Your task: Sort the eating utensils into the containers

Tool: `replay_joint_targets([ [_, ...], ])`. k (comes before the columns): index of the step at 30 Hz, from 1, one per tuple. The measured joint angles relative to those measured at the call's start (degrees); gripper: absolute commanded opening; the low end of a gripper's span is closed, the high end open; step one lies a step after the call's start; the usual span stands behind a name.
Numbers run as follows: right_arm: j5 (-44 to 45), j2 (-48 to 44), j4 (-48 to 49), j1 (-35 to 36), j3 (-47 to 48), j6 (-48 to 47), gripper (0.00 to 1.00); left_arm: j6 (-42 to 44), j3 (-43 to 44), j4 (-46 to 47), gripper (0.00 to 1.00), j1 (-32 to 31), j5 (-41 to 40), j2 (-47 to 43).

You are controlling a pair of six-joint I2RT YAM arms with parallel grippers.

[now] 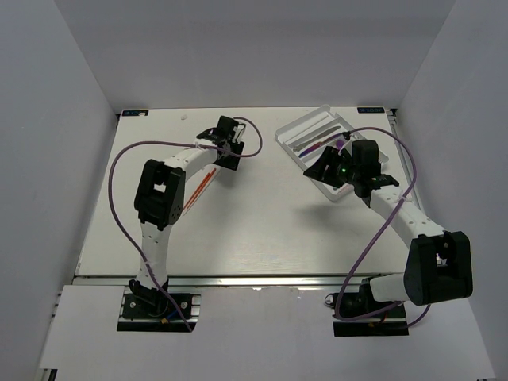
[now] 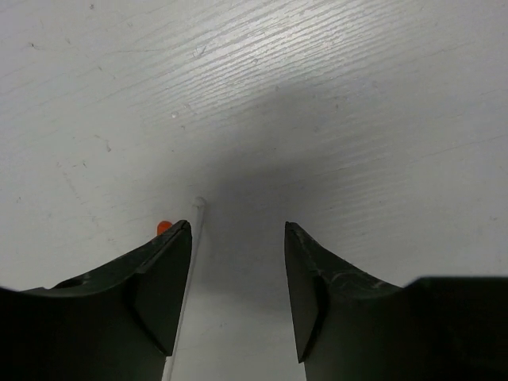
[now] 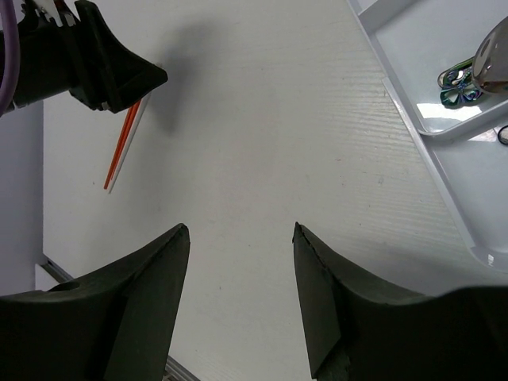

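Where the left arm ends: left gripper (image 2: 238, 228), fingers spread wide, nothing between them, low over the table (image 2: 333, 95).
Beside one finger: tips of a thin white utensil (image 2: 197, 208) and a red-orange utensil (image 2: 164, 228), lying on the table, ungripped.
Right gripper (image 3: 240, 230): likewise spread and empty, above bare table beside the tray's wall.
White tray (image 3: 413, 115): far right of the table, iridescent utensils (image 3: 459, 86) inside.

Glossy white plastic tray (image 3: 429, 48) on matt, finely grained table (image 3: 262, 159).
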Motion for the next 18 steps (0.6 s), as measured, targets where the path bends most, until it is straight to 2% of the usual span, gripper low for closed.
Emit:
replay_joint_targets([
  [5, -0.57, 0.0, 0.57, 0.0, -0.02, 0.04, 0.6, 2.45, 0.55, 0.11, 0.63, 1.38, 1.18, 0.13],
  [18, -0.63, 0.09, 1.44, 1.01, -1.01, 0.31, 0.6, 3.56, 1.84, -0.72, 0.62, 4.83, 6.88, 3.67],
])
